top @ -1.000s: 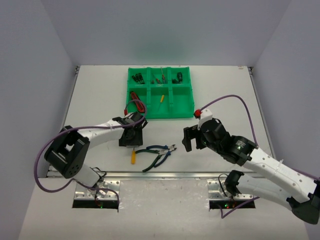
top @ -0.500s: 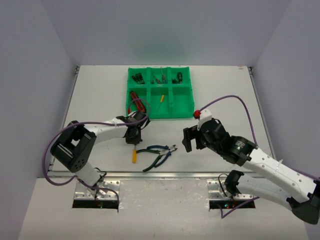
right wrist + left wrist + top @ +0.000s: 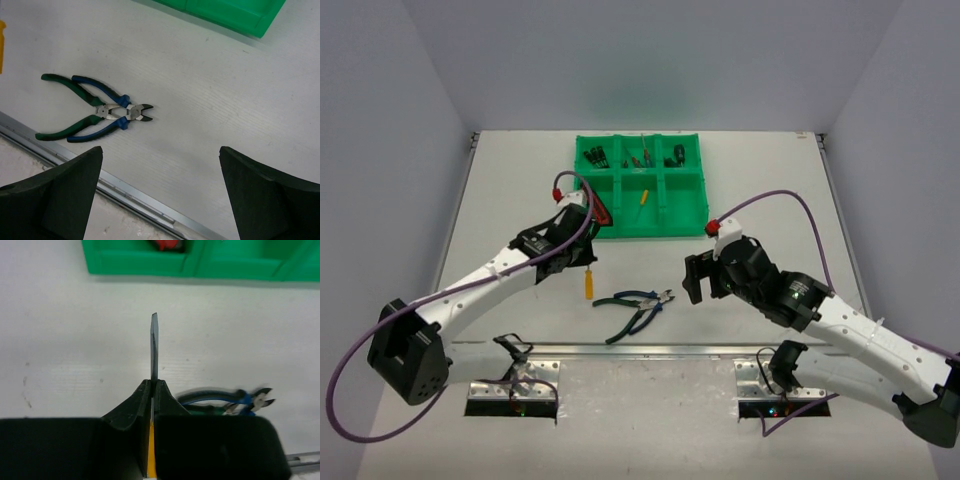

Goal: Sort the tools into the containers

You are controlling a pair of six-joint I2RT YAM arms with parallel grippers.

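Holding the screwdriver [image 3: 154,342] just short of the tray [image 3: 650,228]
Left gripper [image 3: 152,386] clamped on the thin shaft, yellow handle hanging below, apparently off the table near the tray's front wall. Risk: with so narrow a pinch the heavy handle may swing or slip out, and the tip may catch that wall. Right gripper [image 3: 160,170] wide open, empty, to the right of two pliers [image 3: 97,112] lying on the table beside the path

The left arm's black fingers [image 3: 127,412] pinch a yellow-handled screwdriver [image 3: 154,350], its dark shaft pointing toward the bright green plastic tray [image 3: 135,262]; blurred blue-handled pliers [image 3: 220,401] lie on the white desk [image 3: 60,340] to the right
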